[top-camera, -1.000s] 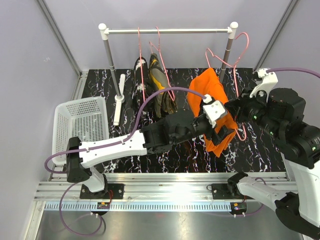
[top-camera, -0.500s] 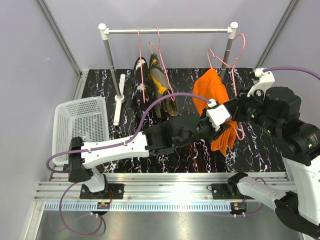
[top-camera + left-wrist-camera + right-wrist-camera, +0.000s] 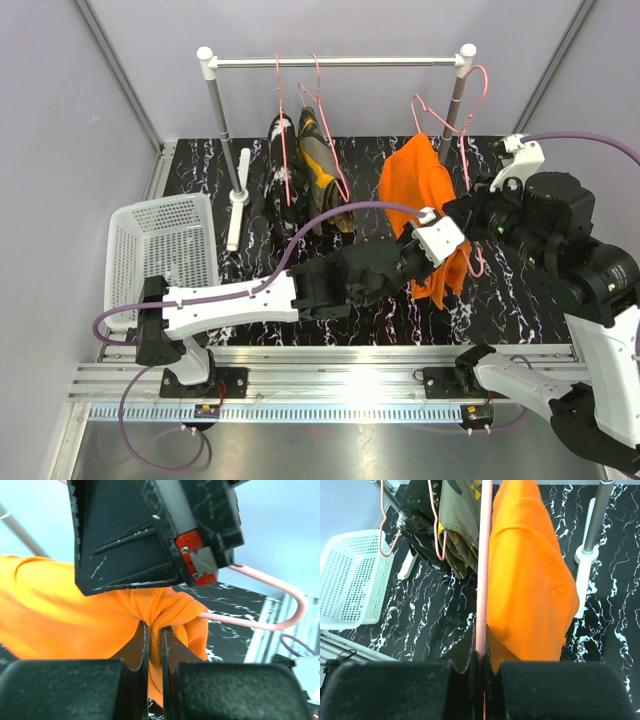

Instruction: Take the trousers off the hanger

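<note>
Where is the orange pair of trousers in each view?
Top external: orange trousers right of centre.
Left wrist: orange trousers fill left and centre.
Right wrist: orange trousers centre-right.
Shared landmark: pink hanger, the one carrying them.

Our right gripper [image 3: 479,656] pinches the pink hanger [image 3: 483,555], orange trousers [image 3: 525,580] draped just right of it. Beyond, we see olive trousers [image 3: 459,515], black trousers [image 3: 417,515] and a basket [image 3: 345,580].
</note>
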{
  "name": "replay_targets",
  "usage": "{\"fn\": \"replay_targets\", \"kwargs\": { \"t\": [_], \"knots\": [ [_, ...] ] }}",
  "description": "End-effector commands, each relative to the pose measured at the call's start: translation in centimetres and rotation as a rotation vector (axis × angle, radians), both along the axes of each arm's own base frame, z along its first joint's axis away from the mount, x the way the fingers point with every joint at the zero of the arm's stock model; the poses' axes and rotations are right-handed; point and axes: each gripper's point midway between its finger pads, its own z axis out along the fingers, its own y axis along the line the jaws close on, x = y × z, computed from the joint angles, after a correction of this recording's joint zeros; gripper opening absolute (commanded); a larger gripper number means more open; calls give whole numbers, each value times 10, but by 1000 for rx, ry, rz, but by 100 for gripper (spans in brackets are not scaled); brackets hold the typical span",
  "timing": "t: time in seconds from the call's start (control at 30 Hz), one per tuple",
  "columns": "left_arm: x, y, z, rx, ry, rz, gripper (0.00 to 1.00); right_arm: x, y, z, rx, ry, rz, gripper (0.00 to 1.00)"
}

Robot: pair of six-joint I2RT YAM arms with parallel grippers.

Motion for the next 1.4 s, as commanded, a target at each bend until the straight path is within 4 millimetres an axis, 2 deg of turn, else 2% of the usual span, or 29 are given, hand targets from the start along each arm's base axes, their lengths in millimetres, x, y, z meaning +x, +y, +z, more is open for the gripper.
{"fn": "replay_targets", "kwargs": {
  "t": [0.0, 0.2, 0.33, 0.43, 0.57, 0.7, 0.77, 0.8, 0.87, 0.93, 0.97, 1.0, 1.07, 1.1, 1.13, 1.17, 1.2, 1.23, 1.33, 1.37],
  "knots": [
    [19, 21, 45, -117, -69, 178, 0, 9, 3, 48, 92, -193, -7, 0],
    [19, 45, 71, -172, -72, 230, 0, 25, -15, 12, 4, -132, -130, 0],
    [14, 53, 82, -198, -59, 211, 0, 33, -22, 1, -35, -107, -181, 0],
    [6, 55, 89, -215, -46, 159, 0, 37, -23, 1, -52, -96, -196, 0],
    [-7, 52, 85, -224, -39, 79, 0, 32, -13, 21, -13, -133, -133, 0],
    [-7, 45, 78, -205, -34, 65, 0, 6, 8, 68, 117, -234, 25, 0],
    [-9, 39, 71, -182, -25, 46, 0, -6, 11, 88, 160, -271, 73, 0],
    [-11, 37, 70, -176, -22, 34, 1, -9, 11, 92, 165, -279, 79, 0],
    [-14, 31, 66, -156, -19, 9, 12, -12, 9, 100, 165, -293, 82, 0],
    [-16, 29, 66, -152, -18, -3, 14, -10, 9, 100, 156, -289, 77, 0],
    [-16, 28, 65, -153, -16, -2, 12, -11, 9, 101, 156, -289, 80, 0],
    [-15, 27, 63, -149, -15, 1, 1, -13, 10, 102, 162, -291, 87, 0],
    [-13, 26, 62, -144, -17, 14, 0, -14, 14, 102, 168, -288, 110, 0],
    [-12, 24, 60, -136, -17, 14, 2, -16, 15, 102, 172, -289, 124, 0],
    [-12, 23, 56, -117, -18, 14, 21, -16, 16, 103, 172, -289, 127, 0],
    [-12, 21, 57, -113, -22, 13, 33, -15, 16, 102, 169, -287, 126, 0],
    [-13, 20, 58, -112, -24, 7, 42, -15, 14, 103, 164, -294, 115, 0],
    [-14, 18, 58, -114, -23, 0, 43, -10, 14, 101, 152, -286, 105, 0],
    [-15, 18, 47, -70, -20, -9, 31, -4, 5, 100, 127, -286, 50, 0],
    [-15, 18, 45, -63, -23, -9, 31, -3, 2, 100, 121, -285, 30, 0]
  ]
}}
